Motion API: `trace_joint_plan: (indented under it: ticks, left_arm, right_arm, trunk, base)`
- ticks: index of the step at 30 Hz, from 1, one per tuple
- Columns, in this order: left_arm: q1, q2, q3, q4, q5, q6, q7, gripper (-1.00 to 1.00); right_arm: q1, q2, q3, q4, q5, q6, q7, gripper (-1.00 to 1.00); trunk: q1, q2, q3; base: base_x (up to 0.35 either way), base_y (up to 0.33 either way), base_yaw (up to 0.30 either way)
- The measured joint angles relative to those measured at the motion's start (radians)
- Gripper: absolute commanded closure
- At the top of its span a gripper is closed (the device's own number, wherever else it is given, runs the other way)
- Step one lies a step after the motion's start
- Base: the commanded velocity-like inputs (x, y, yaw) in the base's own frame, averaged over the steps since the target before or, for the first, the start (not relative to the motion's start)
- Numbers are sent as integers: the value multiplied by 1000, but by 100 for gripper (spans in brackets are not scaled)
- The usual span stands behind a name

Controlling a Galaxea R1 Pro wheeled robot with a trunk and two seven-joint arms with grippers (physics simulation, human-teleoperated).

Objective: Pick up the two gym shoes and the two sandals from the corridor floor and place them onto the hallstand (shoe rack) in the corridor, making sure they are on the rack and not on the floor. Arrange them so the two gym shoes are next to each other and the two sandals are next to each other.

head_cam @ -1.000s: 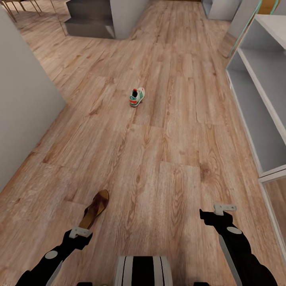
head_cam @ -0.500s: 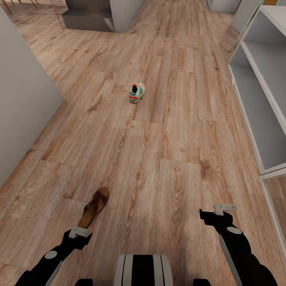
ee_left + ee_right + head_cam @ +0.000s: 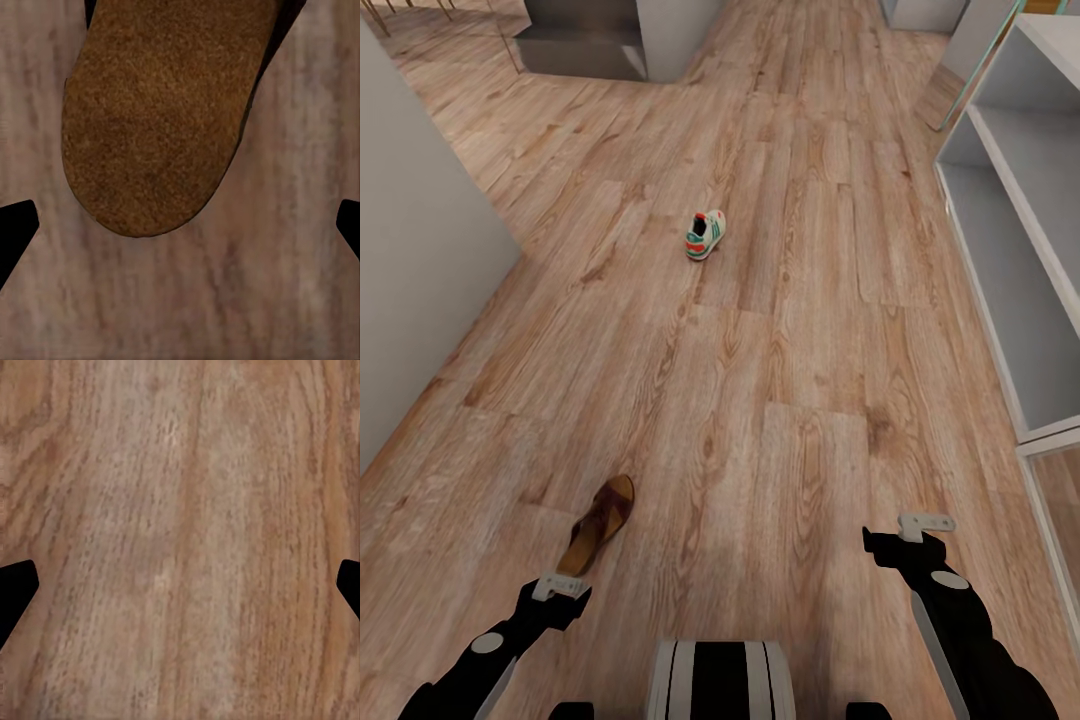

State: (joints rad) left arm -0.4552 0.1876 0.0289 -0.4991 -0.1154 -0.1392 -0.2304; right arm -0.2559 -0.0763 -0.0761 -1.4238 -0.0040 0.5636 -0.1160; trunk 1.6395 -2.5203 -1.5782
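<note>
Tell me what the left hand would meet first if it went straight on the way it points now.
Probably the sandal; the sandal's rounded end lies between the open fingertips of the left hand. Depth is hard to judge.

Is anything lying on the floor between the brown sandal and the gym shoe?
No. In the head view, only bare plank floor separates the sandal from the gym shoe.

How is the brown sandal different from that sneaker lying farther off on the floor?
The sandal is flat, brown and open-strapped; the gym shoe is taller, closed, white with green stripes and an orange-red patch. The sandal lies just ahead of the left gripper; the gym shoe lies much farther down the corridor. Both rest on the wood floor, not on the rack.
</note>
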Motion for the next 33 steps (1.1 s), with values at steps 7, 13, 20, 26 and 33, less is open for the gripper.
trace_joint_plan:
  ticks: [7,13,20,26,33]
  left_arm:
    - [1,0,0,0,0,-1,0,-100]
    - [3,0,0,0,0,-2,0,-100]
    - [3,0,0,0,0,-2,0,-100]
    - [3,0,0,0,0,-2,0,-100]
    - [3,-1,0,0,0,-2,0,-100]
  right_arm:
    - [0,0,0,0,0,0,0,-100]
    - [0,0,-1,0,1,0,0,-100]
    - [0,0,-1,0,1,0,0,-100]
    - [0,0,-2,0,1,0,0,-100]
    - [0,0,-2,0,1,0,0,-100]
  trunk:
    - [0,0,0]
    - [0,0,0]
    - [0,0,0]
    - [0,0,0]
    - [0,0,0]
  base:
    - [63,18,0]
    - [12,3,0]
    - [3,1,0]
    - [0,0,0]
    - [3,0,0]
